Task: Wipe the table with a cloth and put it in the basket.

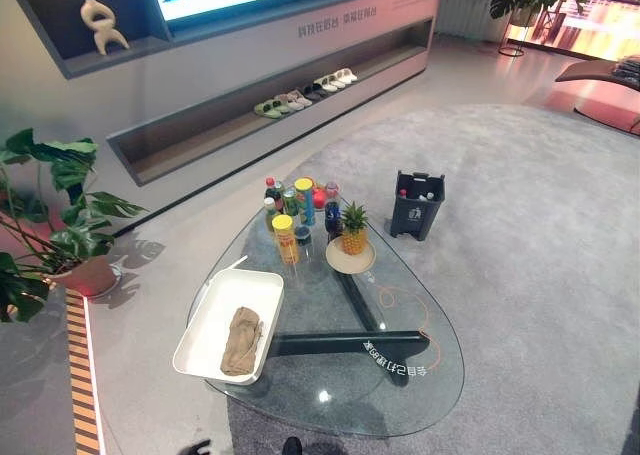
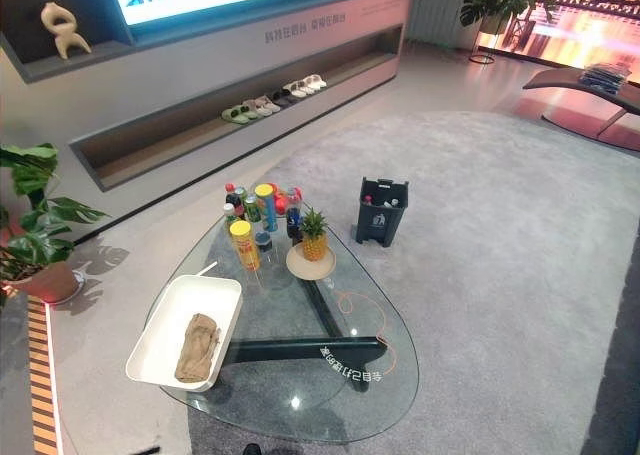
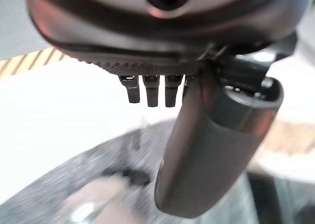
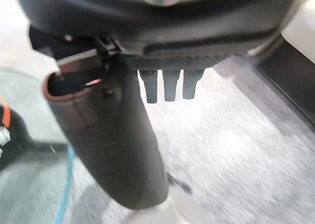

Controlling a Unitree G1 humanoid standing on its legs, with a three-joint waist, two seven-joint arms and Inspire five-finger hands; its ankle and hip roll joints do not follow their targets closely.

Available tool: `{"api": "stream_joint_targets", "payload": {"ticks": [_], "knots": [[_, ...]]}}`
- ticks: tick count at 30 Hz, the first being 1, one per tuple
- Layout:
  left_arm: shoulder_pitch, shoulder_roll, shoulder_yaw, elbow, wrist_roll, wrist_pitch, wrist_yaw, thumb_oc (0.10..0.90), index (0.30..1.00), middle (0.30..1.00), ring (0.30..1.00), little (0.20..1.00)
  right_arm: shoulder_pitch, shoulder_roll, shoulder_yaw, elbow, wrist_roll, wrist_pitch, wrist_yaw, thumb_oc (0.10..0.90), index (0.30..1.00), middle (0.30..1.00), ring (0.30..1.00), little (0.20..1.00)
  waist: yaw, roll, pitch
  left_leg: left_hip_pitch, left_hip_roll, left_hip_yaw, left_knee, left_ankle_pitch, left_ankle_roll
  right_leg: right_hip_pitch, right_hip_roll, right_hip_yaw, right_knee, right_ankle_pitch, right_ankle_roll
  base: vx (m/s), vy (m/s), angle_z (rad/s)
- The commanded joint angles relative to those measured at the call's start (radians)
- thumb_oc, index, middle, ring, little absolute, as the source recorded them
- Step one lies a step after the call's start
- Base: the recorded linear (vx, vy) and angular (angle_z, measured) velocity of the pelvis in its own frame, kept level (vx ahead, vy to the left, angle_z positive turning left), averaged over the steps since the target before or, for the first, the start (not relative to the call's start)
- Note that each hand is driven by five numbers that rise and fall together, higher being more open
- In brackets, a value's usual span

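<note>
Fingers of the left hand (image 3: 150,91) hang straight and relaxed with nothing between them, and those of the right hand (image 4: 170,86) hang the same way, both hands down over the grey carpet (image 1: 520,235) rather than above the tabletop (image 1: 330,375). Inside the white basket (image 1: 205,320), which sits on the glass tabletop's edge, the tan cloth (image 1: 241,341) lies bunched lengthwise, so it already rests where the task wants it; this fits equally a cloth waiting to be taken out for wiping and one returned after wiping, and nothing here settles which. Beyond the basket stands a tight cluster of bottles (image 1: 300,210), and beside them a pineapple (image 1: 353,229) on a small plate (image 1: 350,258). A printed orange line (image 1: 405,310) loops on the glass past the plate, and a dark bin (image 1: 417,204) stands on the carpet beyond the table. Any sweep across the glass risks toppling the bottles, since they stand close together and tall. The basket overhangs the tabletop's edge, so a downward press on its outer rim could tip it off.
</note>
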Motion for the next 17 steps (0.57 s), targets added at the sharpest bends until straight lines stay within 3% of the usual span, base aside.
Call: {"api": "stream_joint_targets", "payload": {"ticks": [1, 7, 17], "knots": [[-0.109, 0.054, -0.004, 0.03, 0.084, 0.01, -0.003, 0.8, 0.9, 0.9, 0.9, 0.9, -0.073, -0.01, 0.019, 0.037, -0.044, 0.036, 0.018, 0.8, 0.9, 0.9, 0.9, 0.9, 0.007, -0.015, 0.044, 0.093, -0.036, 0.089, 0.006, -0.11, 0.025, -0.023, 0.01, 0.0, 0.011, 0.049, -0.008, 0.02, 0.002, -0.03], [-0.116, 0.034, -0.046, 0.038, 0.111, 0.081, 0.001, 0.8, 0.9, 0.9, 0.9, 0.9, -0.084, 0.012, 0.049, 0.039, -0.05, 0.04, 0.017, 0.8, 0.9, 0.9, 0.9, 0.9, 0.0, -0.021, 0.041, 0.109, -0.027, 0.099, 0.006, -0.114, 0.024, -0.012, 0.014, 0.005, 0.018, 0.041, -0.012, 0.03, -0.002, -0.02], [-0.124, 0.023, -0.064, 0.038, 0.109, 0.073, -0.004, 0.8, 0.9, 0.9, 0.9, 0.9, -0.085, 0.018, 0.069, 0.041, -0.056, 0.023, 0.02, 0.8, 0.9, 0.9, 0.9, 0.9, -0.005, -0.026, 0.045, 0.115, -0.019, 0.089, 0.006, -0.114, 0.023, -0.007, 0.022, 0.019, 0.029, 0.028, -0.02, 0.01, -0.002, -0.04]]}}
